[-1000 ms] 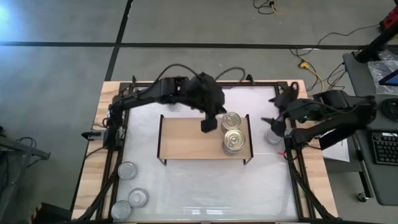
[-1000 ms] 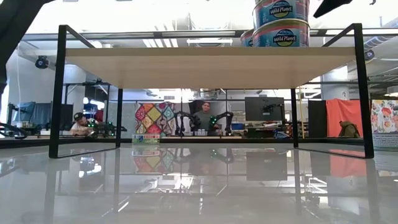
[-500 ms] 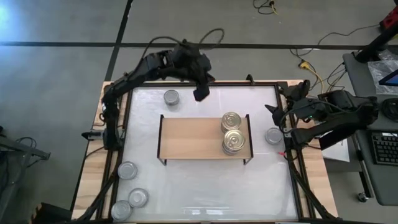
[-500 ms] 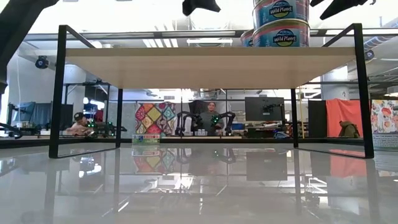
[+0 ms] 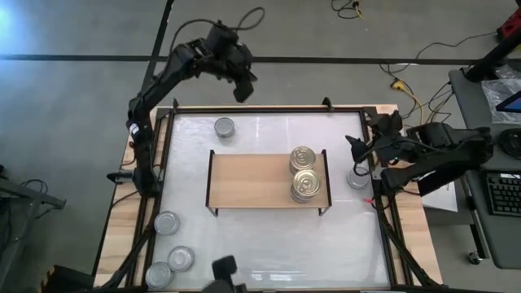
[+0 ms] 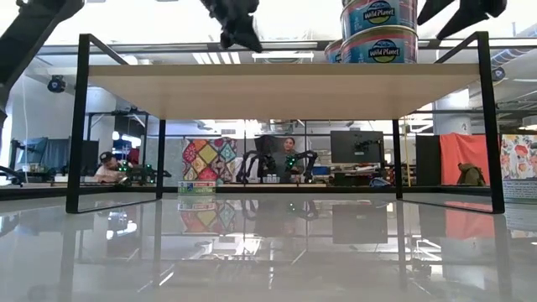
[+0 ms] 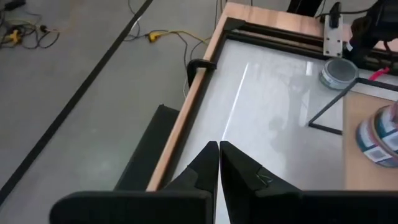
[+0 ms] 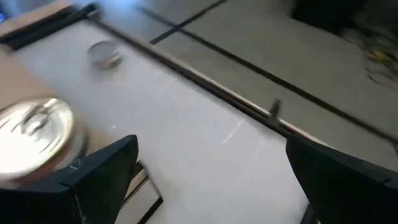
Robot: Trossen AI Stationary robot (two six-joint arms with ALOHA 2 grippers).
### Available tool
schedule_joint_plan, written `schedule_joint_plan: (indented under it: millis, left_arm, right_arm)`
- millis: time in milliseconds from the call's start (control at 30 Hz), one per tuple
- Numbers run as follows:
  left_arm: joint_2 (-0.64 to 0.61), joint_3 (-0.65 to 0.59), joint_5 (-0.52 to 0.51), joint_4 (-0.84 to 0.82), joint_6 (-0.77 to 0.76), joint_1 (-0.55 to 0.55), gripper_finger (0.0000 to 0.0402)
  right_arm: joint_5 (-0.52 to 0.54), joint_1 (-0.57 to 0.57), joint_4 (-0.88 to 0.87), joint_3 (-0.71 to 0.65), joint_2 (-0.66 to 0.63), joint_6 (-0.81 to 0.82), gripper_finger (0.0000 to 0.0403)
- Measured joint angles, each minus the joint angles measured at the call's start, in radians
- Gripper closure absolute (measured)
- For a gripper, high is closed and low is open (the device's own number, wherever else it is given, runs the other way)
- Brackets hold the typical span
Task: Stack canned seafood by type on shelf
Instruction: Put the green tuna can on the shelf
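While the left arm was over the shelf's back edge a sec ago, we now see its dark two-finger left gripper (image 5: 242,88) pulled up & back, past the far rim of the white tabletop with wooden border (image 5: 269,252); fingers pressed tight together, nothing held. Left wrist view shows those fingertips (image 7: 211,163) shut, looking down on the table's far edge.

The low light-wood shelf on thin black legs (image 5: 244,179) hasn't moved. A stack of two gold-ribbed round tins (image 5: 305,174) and a single tin stand on its right end as before, one touching the other; low view shows the blue-label stack (image 6: 379,32) on top of the board.

A silver-grey-topped tin (image 5: 224,127), hidden under the left arm earlier, now sits in plain view on the tabletop behind the shelf, near its left back corner.

The dark right gripper (image 5: 358,150) is at the table's right edge, fingers spread wide, empty, well above another silver-grey tin (image 5: 356,177) that lies beside the shelf's right end; it has shifted only a little.

Three more silver-grey tins (image 5: 168,259) stay at the near left corner, unchanged.
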Motion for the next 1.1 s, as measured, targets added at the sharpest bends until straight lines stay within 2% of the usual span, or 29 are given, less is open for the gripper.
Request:
schedule_joint_plan:
  millis: [167,267,367,467,567,700,800,900,1100]
  left_arm:
    - [-0.016,0.000,0.081,-0.001,0.146,0.071,0.0401]
    - [-0.028,-0.001,0.159,-0.036,0.227,0.123,0.0401]
    - [-0.040,-0.003,0.278,-0.030,0.247,0.171,0.0401]
    - [-0.058,-0.003,0.422,-0.010,0.293,0.173,0.0401]
    - [-0.066,-0.003,0.515,0.014,0.368,0.148,0.0401]
    - [-0.065,-0.006,0.536,0.019,0.435,0.143,0.0401]
    - [-0.065,-0.011,0.537,0.007,0.456,0.164,0.0401]
    - [-0.064,-0.019,0.533,-0.004,0.456,0.200,0.0401]
    - [-0.064,-0.087,0.528,-0.004,0.395,0.285,0.0401]
  right_arm:
    - [0.079,-0.110,-0.069,0.008,0.016,0.324,0.0003]
    - [0.114,-0.208,-0.067,0.003,0.021,0.458,0.0003]
    - [0.204,-0.300,-0.062,-0.021,0.038,0.640,0.0003]
    - [0.264,-0.375,-0.041,-0.060,0.082,0.797,0.0003]
    - [0.240,-0.447,-0.041,-0.108,0.140,0.977,0.0003]
    - [0.094,-0.525,-0.037,-0.151,0.208,1.207,0.0007]
    - [0.031,-0.607,-0.042,-0.153,0.221,1.174,0.0022]
    - [-0.063,-0.727,-0.032,-0.151,0.218,1.036,0.0051]
    - [-0.297,-1.021,0.104,-0.150,0.187,0.502,0.0132]
